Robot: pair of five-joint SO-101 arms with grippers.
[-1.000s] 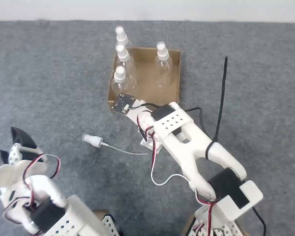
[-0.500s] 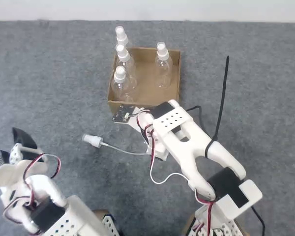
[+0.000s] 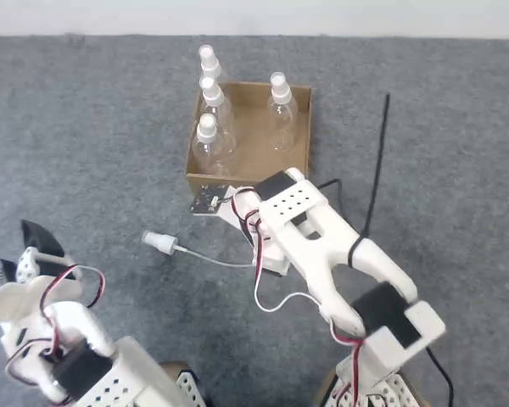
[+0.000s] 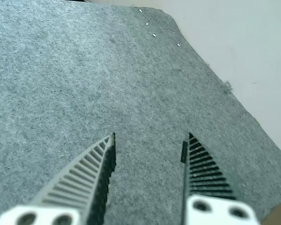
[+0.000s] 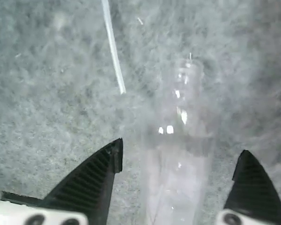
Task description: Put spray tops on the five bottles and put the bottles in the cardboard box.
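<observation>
A clear bottle without a top lies on the grey carpet between the fingers of my right gripper, which is open around it. The loose spray top lies to the left of the right arm, and its thin tube ends just beside the bottle's neck. The cardboard box stands just beyond the arm, with capped bottles in it and one capped bottle at its far left corner. My left gripper is open over bare carpet at the near left.
A black strap tied round the right arm sticks up to the right of the box. A pale strip borders the carpet at the far side. Bare carpet stretches to the left of the box and around the spray top.
The right arm has drawn back from the box's front edge toward the near side and swung slightly left. The left arm, the spray top and the boxed bottles have not moved.
</observation>
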